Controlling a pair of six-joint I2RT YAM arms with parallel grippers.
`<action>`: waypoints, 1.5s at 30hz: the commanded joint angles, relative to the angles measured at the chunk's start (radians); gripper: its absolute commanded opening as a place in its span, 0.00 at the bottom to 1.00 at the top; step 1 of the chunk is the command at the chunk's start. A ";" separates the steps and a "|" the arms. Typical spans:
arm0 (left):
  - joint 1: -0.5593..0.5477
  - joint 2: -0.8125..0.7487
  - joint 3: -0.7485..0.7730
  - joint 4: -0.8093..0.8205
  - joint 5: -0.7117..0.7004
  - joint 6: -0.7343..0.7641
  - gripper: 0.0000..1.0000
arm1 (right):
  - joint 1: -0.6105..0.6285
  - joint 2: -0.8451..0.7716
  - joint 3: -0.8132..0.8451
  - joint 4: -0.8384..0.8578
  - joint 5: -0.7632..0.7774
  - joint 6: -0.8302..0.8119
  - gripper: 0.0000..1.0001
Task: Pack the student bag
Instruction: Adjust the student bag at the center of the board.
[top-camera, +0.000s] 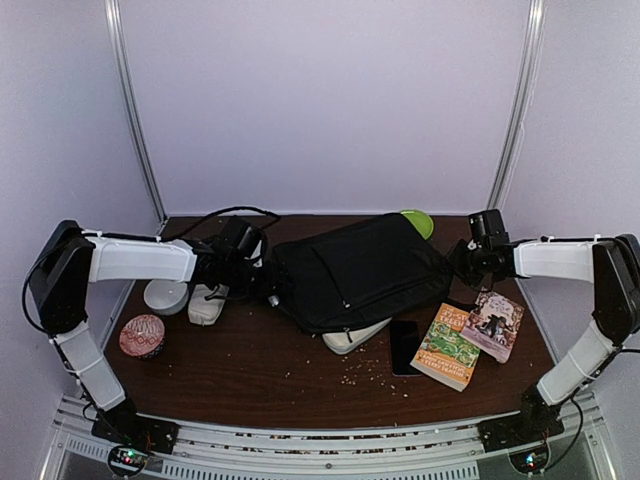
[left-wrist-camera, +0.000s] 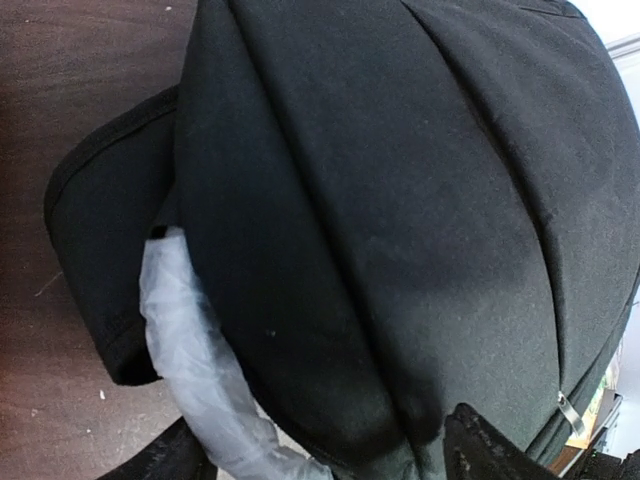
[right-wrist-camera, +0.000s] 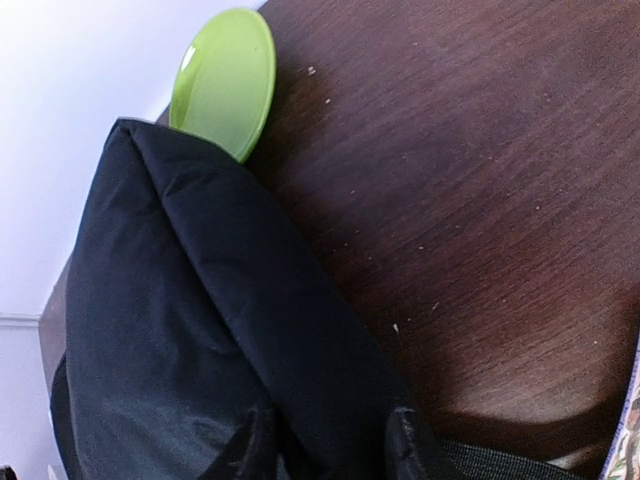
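The student bag (top-camera: 360, 270) is a large black backpack lying flat in the middle of the table. It fills the left wrist view (left-wrist-camera: 400, 200) and shows in the right wrist view (right-wrist-camera: 180, 330). My left gripper (top-camera: 262, 270) is at the bag's left end. Its jaws (left-wrist-camera: 330, 465) stand wide apart, with the bag's bulging edge and a pale grey curved strip (left-wrist-camera: 195, 370) between them. My right gripper (top-camera: 456, 262) is at the bag's right end. There its jaws (right-wrist-camera: 330, 450) are pinched on a fold of the black fabric.
A green plate (top-camera: 420, 222) lies behind the bag, also in the right wrist view (right-wrist-camera: 225, 75). Two books (top-camera: 447, 345) (top-camera: 494, 325) and a black phone (top-camera: 404, 345) lie at the right front. A white object (top-camera: 352, 338) pokes from under the bag. White items (top-camera: 165, 297) (top-camera: 207, 305) and a round pink thing (top-camera: 141, 335) are at the left.
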 joint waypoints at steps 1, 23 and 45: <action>0.003 0.039 0.058 0.056 0.048 -0.006 0.77 | -0.001 -0.026 -0.029 0.017 -0.035 -0.024 0.28; -0.011 -0.159 0.070 0.088 0.003 0.082 0.00 | 0.025 -0.434 -0.044 -0.090 -0.024 -0.112 0.00; -0.109 -0.038 0.019 0.228 0.027 0.044 0.00 | 0.107 -0.609 -0.204 -0.277 0.163 -0.114 0.78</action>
